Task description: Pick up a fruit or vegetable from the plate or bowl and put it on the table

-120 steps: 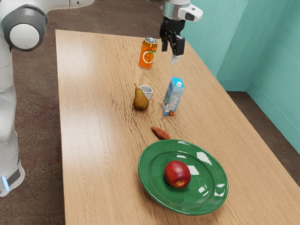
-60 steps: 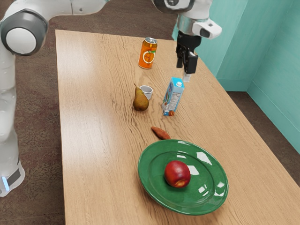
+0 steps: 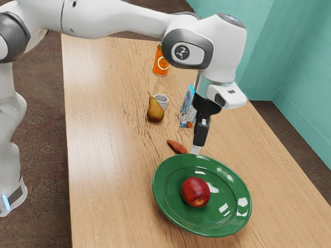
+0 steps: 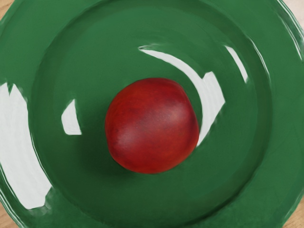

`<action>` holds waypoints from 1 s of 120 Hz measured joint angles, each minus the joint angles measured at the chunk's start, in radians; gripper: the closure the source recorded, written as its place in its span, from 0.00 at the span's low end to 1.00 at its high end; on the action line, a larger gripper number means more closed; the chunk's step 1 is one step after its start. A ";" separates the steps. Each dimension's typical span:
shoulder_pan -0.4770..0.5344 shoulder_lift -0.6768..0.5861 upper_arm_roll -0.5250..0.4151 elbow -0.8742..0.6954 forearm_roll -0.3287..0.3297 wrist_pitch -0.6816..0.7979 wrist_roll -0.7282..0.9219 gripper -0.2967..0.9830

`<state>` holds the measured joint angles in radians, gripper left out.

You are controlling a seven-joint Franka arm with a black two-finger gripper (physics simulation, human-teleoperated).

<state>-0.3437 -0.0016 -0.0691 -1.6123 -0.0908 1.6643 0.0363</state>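
Worktop (image 3: 103, 165): light wood, wavy grain, pale sheen toward exterior view's left. Room: teal wall (image 3: 305, 77) at exterior view's right, mottled dark brown floor (image 3: 41, 129) around. Red fruit (image 3: 195, 191) on green plate (image 3: 165, 212), inside its inner ring, white glare patches nearby. Gripper (image 3: 196, 149) pointing down near plate's rim, can't tell if apart or together. Also on worktop: orange can (image 3: 161, 65), pear (image 3: 154, 110) beside small cup (image 3: 162, 99), blue carton (image 3: 186, 111), brown tapered item (image 3: 177, 146) near plate
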 joint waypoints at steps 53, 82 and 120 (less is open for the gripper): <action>-0.114 0.037 -0.001 -0.112 -0.039 0.132 0.013 0.23; -0.154 0.130 0.000 -0.047 -0.044 0.211 0.016 0.23; -0.161 0.151 0.027 -0.039 -0.040 0.296 0.019 0.23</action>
<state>-0.5051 0.1494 -0.0418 -1.6511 -0.1311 1.9600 0.0556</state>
